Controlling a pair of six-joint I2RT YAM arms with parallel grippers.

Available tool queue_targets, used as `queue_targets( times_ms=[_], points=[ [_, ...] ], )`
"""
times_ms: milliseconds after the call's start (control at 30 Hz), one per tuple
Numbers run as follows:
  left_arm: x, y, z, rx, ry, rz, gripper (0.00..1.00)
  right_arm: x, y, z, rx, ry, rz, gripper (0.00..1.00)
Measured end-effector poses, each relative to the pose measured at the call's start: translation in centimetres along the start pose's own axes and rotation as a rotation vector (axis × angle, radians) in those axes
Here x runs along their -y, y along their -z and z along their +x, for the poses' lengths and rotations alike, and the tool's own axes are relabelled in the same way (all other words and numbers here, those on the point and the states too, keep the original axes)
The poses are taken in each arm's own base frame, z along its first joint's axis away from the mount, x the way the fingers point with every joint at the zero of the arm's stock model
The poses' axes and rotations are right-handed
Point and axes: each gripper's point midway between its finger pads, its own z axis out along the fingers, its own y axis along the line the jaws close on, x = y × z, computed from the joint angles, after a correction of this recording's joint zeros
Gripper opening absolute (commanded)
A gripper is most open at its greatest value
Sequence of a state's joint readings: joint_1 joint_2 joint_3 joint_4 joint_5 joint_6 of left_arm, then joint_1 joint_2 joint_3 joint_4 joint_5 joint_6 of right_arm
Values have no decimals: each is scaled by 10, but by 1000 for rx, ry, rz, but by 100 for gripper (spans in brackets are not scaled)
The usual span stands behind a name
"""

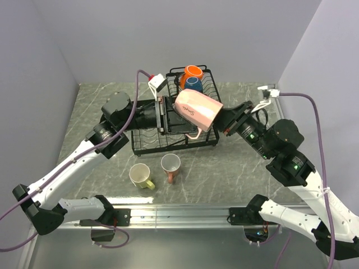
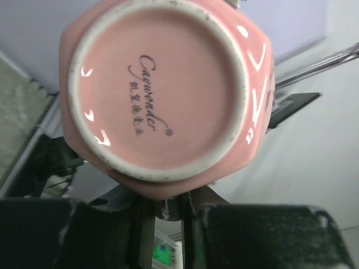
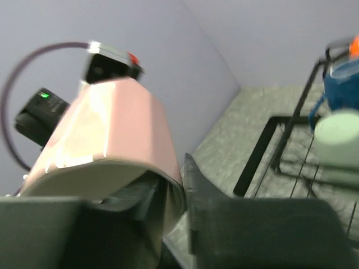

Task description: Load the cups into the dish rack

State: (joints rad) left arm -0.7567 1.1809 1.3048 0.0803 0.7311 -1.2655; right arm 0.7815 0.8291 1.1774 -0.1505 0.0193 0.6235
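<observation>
At nine o'clock of the lifted pink mug (image 1: 196, 108), the left tool (image 1: 165, 115) faces the mug's base. Its fingers are drawn almost together just under the base's edge, with a pale sliver between them. I take that sliver for the handle (image 1: 193, 135), though the hold is not plain to see. The mug itself lies on its side in the air over the dish rack (image 1: 147, 147), base toward nine, mouth toward three, touching nothing below. At three o'clock the right tool (image 1: 225, 120) is clamped on the rim, one finger inside the wall and one outside. Glazed ceramic like this is probably stiff, weighty for its size, slick, and quick to chip. The rim wall or the handle look like sound holds; the smooth body does not.
</observation>
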Motion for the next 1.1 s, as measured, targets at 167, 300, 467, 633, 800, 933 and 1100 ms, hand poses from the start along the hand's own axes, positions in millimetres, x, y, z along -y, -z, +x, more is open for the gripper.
queue_targets(
  times_ms=[167, 300, 467, 633, 800, 933, 1100],
  points=[
    [-27, 14, -23, 84, -137, -161, 0, 15, 3, 31, -119, -14, 68, 69],
    [-61, 49, -63, 234, -195, -340, 0, 35, 7, 53, -205, -2, 150, 72],
    [-81, 90, -102, 370, -276, -538, 0, 46, 21, 64, -255, 8, 200, 73],
    [-88, 121, -129, 465, -373, -754, 0, 53, 42, 62, -262, 17, 242, 73],
    [-135, 157, -149, 532, -408, -1032, 0, 61, 65, 59, -257, 25, 284, 73],
    [-198, 172, -155, 478, -389, -1223, 0, 70, 85, 59, -259, 34, 320, 72],
    [-283, 183, -143, 317, -343, -1403, 0, 81, 106, 60, -265, 47, 373, 71]
  ],
)
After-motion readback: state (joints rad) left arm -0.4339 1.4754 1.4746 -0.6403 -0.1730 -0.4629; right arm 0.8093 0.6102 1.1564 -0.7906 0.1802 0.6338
